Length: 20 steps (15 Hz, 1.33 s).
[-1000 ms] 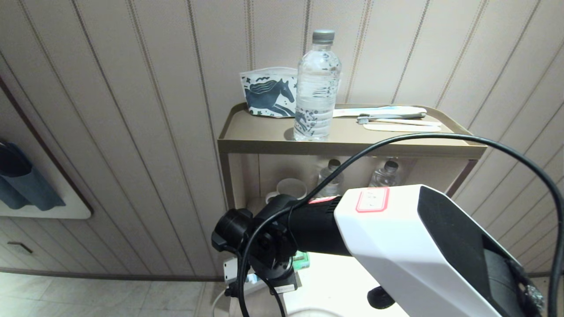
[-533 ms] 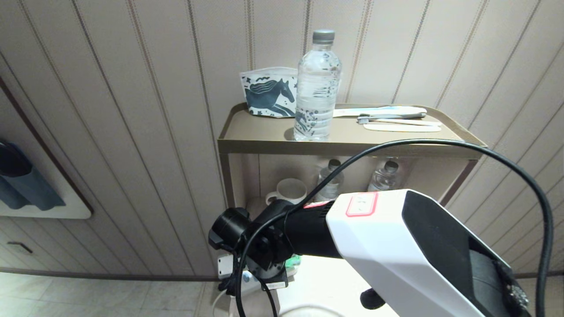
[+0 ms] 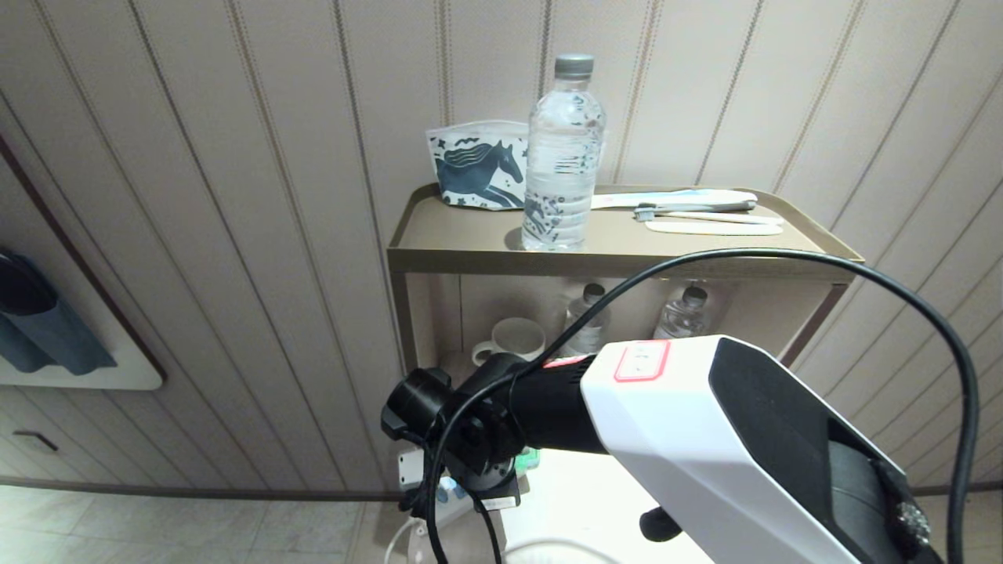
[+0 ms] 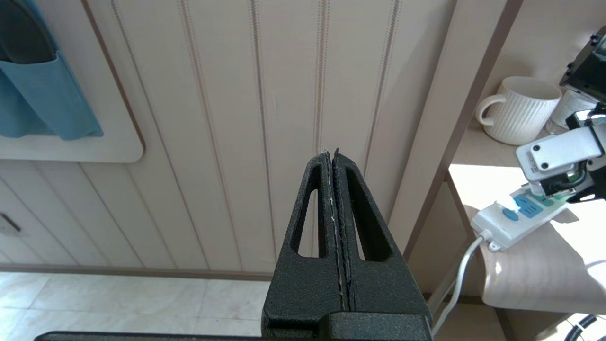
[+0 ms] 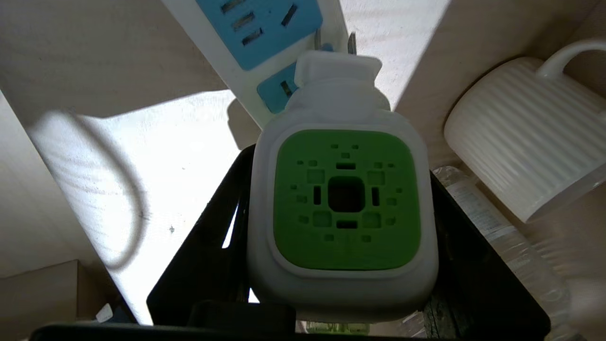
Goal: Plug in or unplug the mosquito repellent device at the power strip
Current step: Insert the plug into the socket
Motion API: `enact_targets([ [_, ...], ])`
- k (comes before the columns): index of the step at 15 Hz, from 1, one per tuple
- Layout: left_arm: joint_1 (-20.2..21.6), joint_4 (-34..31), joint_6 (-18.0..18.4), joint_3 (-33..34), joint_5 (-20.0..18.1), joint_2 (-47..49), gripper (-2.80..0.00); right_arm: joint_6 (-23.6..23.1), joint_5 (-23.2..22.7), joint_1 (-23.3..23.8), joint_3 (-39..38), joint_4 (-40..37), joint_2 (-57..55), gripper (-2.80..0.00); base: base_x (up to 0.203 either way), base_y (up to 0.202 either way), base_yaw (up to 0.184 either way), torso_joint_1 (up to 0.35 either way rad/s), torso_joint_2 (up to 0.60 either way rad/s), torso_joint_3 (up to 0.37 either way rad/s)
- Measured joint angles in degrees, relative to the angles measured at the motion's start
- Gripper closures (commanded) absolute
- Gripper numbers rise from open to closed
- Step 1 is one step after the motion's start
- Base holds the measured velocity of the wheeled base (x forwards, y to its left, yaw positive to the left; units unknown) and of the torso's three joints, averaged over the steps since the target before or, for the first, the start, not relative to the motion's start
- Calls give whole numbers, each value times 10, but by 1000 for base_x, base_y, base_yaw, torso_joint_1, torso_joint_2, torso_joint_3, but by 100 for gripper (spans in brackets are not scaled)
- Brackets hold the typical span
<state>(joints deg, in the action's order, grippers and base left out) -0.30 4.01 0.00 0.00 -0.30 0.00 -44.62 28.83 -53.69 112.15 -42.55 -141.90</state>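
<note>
Misalignment is the main worry here. In the right wrist view the right pincer is clamped on the sides of the mosquito repellent device, whose two metal prongs stick out bare just at the long edge of the power strip. The prongs sit beside a light-blue socket panel, not in its slots, so the device is not plugged in at this moment.

If the aim is to plug in, the prongs look off to the side of the slots and the strip lies at an angle to the device. A push from this pose could land metal on plastic, shove the light strip along the table, or make the device twist in the grip. The strip lies loose near the table's edge in the left wrist view, its cord hanging over the side, so a hard shove could drag it off.

If the device is being carried away, the white mug and the standing water bottle are close by and could be knocked.

The left pincer hangs well apart, pressed shut and empty, facing the wall panelling.
</note>
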Motion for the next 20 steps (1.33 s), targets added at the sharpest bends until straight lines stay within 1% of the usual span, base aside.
enact_targets([
  [10,0,0,0,0,0,0,0,9,-2,9,-1,-83,17,0,0,0,0,0,0,0],
  [17,0,0,0,0,0,0,0,11,-1,8,0,-74,29,0,0,0,0,0,0,0],
  [20,0,0,0,0,0,0,0,9,-1,4,1,-35,32,0,0,0,0,0,0,0],
])
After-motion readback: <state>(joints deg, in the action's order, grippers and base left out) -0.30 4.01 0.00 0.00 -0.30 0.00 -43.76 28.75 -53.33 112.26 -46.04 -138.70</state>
